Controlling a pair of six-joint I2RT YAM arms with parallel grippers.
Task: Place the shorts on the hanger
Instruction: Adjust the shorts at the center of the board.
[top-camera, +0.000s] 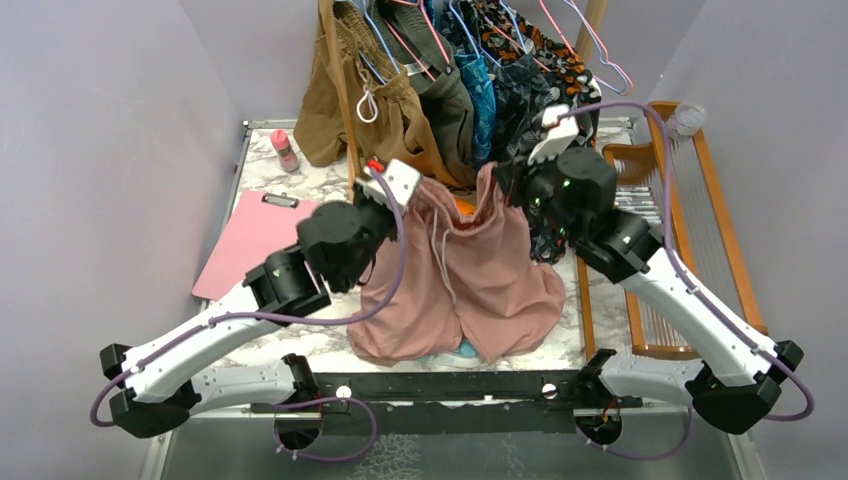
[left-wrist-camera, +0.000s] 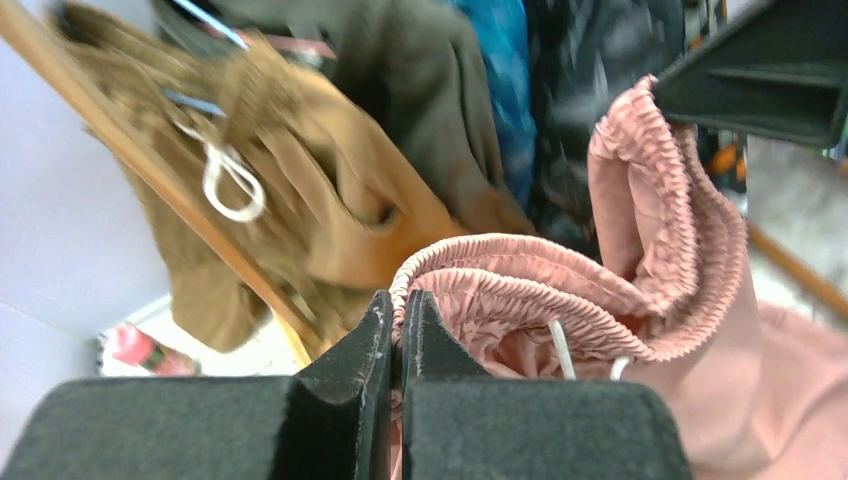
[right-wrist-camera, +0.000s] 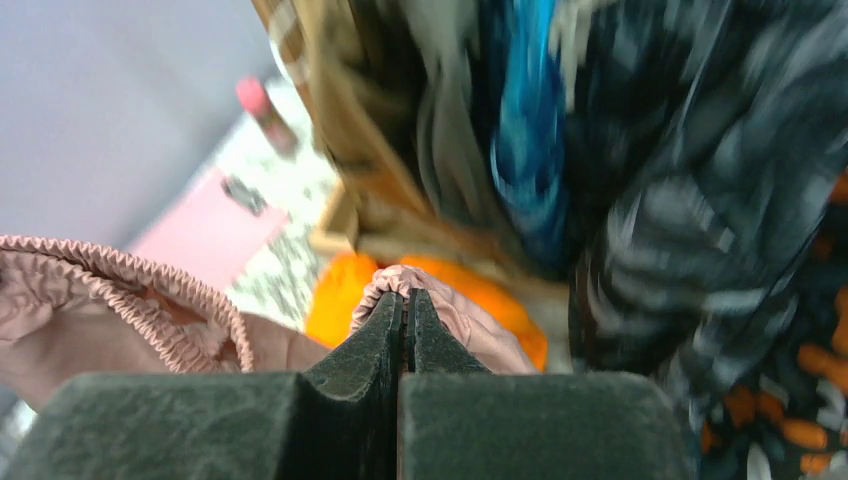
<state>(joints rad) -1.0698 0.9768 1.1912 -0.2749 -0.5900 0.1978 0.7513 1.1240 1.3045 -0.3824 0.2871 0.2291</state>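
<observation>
Left gripper (left-wrist-camera: 398, 303): clamped on shorts (top-camera: 480, 280) waistband (left-wrist-camera: 520, 262)
Right gripper (right-wrist-camera: 404, 303): pinching same waistband
Handling: soft, limp, light — hold the elastic

Pink, brown and white
The shorts (top-camera: 490, 290) are dusty pink, their drawstring (left-wrist-camera: 562, 348) white; the other shorts (top-camera: 410, 130) are brown, the clipboard (top-camera: 250, 245) pink.

My top camera sits high behind both arms and looks down on the whole surface (top-camera: 305, 182). My left wrist camera sits just behind the left fingers (left-wrist-camera: 350, 370), looking past them from very close. The right one does the same behind the right fingers (right-wrist-camera: 440, 350). All three see the shorts (top-camera: 480, 280).
</observation>
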